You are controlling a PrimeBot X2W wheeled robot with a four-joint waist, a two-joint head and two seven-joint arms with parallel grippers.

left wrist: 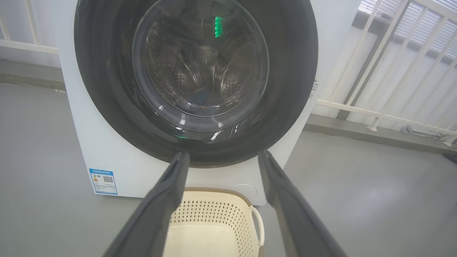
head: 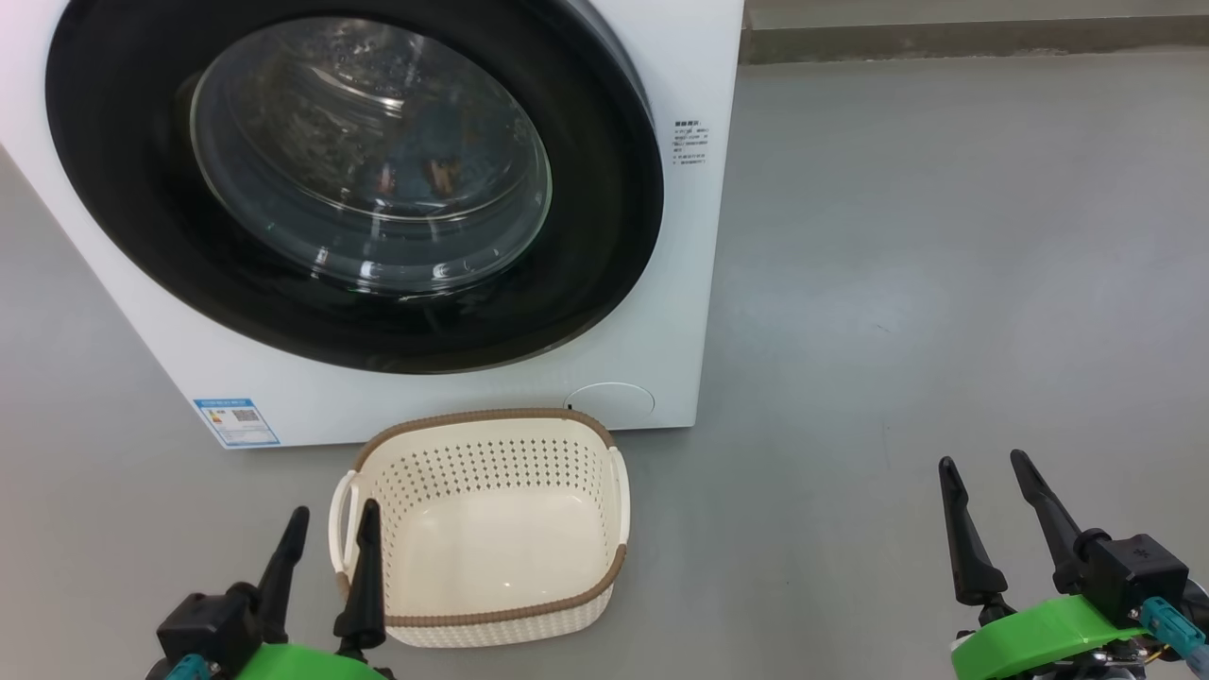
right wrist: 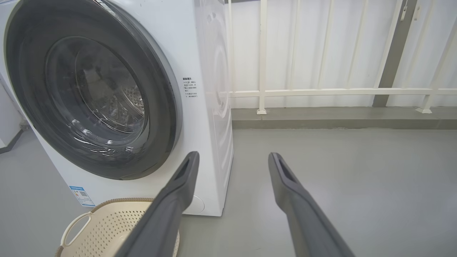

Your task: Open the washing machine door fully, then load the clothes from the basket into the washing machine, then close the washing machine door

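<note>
- Fingers [head: 364,576] of the left gripper [head: 335,510], long and dark, stand wide apart at the lower left of the head view and hold nothing. The right gripper [head: 982,460] at the lower right is spread just as wide, also holding nothing.
- Head view: a smooth grey floor [head: 897,283] carries a big white front-loading washing machine [head: 680,236]. Its large round door [head: 604,189], with a glossy black rim and bulging clear glass, sits shut against the front. A small blue label [head: 236,422] is low at one corner.
- A small cream-white perforated plastic basket [head: 491,416] with a brown woven-look rim stands on the floor just before the washing machine, its bottom bare.
- Left wrist view: the left gripper [left wrist: 223,153] points at the door [left wrist: 107,89], fingers wide above the basket [left wrist: 214,191]. The steel perforated drum [left wrist: 178,78] and a dim blue patch [left wrist: 206,103] show through the glass. A white railing [left wrist: 385,71] runs behind.
- Right wrist view: the right gripper [right wrist: 234,154] is spread wide over the floor [right wrist: 339,178], beside the washing machine [right wrist: 210,71]. The basket [right wrist: 107,203] sits at the lower left, and the railing [right wrist: 321,92] stands before a white wall.
</note>
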